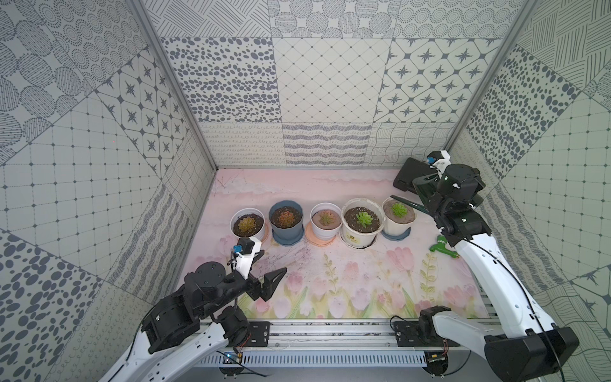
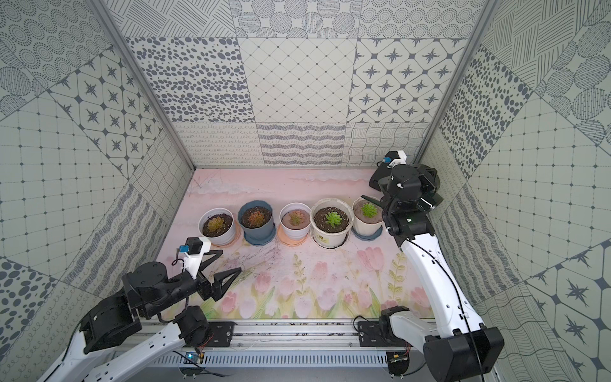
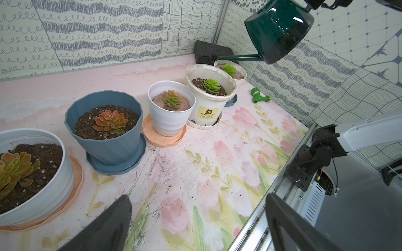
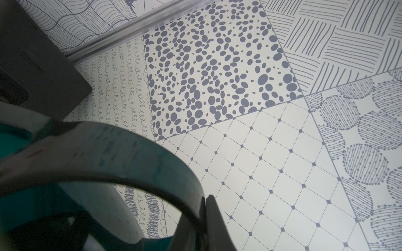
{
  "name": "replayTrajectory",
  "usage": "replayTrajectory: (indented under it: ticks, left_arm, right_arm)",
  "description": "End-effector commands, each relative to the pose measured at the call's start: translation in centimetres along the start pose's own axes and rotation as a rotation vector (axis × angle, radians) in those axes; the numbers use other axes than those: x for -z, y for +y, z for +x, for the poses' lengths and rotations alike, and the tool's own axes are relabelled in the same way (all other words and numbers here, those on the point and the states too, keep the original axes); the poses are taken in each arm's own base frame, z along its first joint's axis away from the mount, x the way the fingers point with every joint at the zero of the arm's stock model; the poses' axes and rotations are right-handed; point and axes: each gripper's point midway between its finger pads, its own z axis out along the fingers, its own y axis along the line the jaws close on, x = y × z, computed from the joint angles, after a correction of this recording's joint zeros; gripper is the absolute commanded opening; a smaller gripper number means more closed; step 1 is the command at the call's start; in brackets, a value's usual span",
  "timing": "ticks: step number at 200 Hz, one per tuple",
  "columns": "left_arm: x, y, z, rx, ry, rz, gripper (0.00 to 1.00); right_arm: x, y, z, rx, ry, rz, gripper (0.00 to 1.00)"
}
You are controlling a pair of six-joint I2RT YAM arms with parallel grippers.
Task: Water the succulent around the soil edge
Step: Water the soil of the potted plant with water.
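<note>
- As the desk [image 1: 347, 277] is read from its left: left end effector [image 1: 274, 261] above the near corner, jaws spread wide, holding nothing;
- four potted rosettes in a row, from a white pot [image 1: 233, 228] to a cream pot [image 1: 362, 236];
- succulent [image 1: 399, 209], bright green, last in the row, in its white fluted pot [image 1: 395, 228] on a blue saucer [image 1: 395, 236]; soil edge [image 1: 410, 215] tan and smooth;
- watering can [image 3: 278, 28], dark green, held aloft, spout [image 3: 239, 57] reaching to the fluted pot's far rim;
- right end effector [image 4: 203, 208] clamped tight on the can's handle;
- green hose nozzle [image 1: 443, 251] lying right of the saucer.
</note>
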Motion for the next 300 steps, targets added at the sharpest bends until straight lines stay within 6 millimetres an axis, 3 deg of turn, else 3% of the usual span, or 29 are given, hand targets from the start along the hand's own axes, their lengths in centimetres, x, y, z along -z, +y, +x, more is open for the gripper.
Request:
replayTrajectory:
  ticks: [1, 133, 172, 242, 300]
  left_arm:
    - [-0.1, -0.1, -0.4, -0.015, -0.018, 0.006, 0.99]
    - [0.0, -0.1, -0.4, -0.012, -0.019, 0.007, 0.99]
    - [0.0, -0.1, -0.4, -0.012, -0.020, 0.006, 0.99]
    - [0.0, -0.2, -0.4, -0.011, -0.019, 0.011, 0.99]
    - [0.1, -0.4, -0.5, -0.013, -0.026, 0.025, 0.99]
  right_arm:
    - [1.1, -4.1, 0.4, -0.134, -0.016, 0.067, 0.00]
    - [0.5, -2.1, 0.4, -0.040, 0.003, 0.046, 0.00]
    - [-0.1, -3.4, 1.5, -0.050, 0.043, 0.075, 0.00]
    - [0.1, -3.5, 3.1, -0.008, 0.065, 0.088, 0.00]
    - [2.0, -3.8, 6.8, 0.061, 0.085, 0.112, 0.00]
